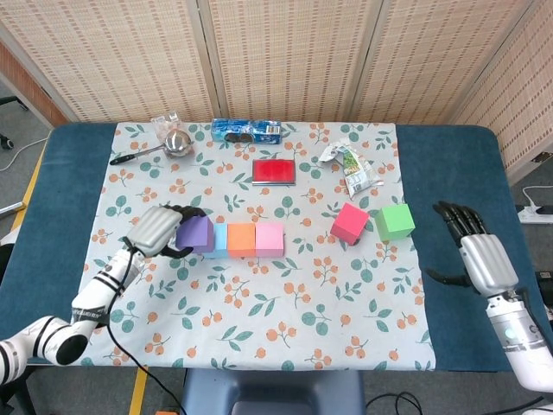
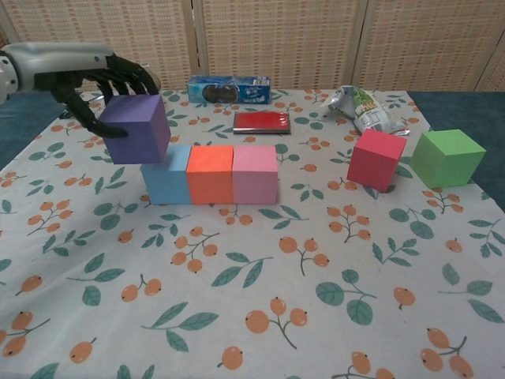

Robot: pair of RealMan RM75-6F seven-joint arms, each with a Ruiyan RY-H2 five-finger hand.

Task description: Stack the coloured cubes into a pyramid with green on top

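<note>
Tablecloth (image 1: 259,303): floral, under every cube.
Left hand (image 1: 157,230): grasping the purple cube (image 2: 136,128), raised above the blue cube (image 2: 166,178) (row's left end).
Right hand (image 1: 478,255): released, fingers spread.
Green cube (image 2: 447,158): beside the red cube (image 2: 376,159).

I count six cubes (image 2: 233,174), one ladle (image 1: 169,144), one biscuit pack (image 1: 246,130), one red box (image 1: 274,171), one crumpled wrapper (image 1: 350,164)
</note>
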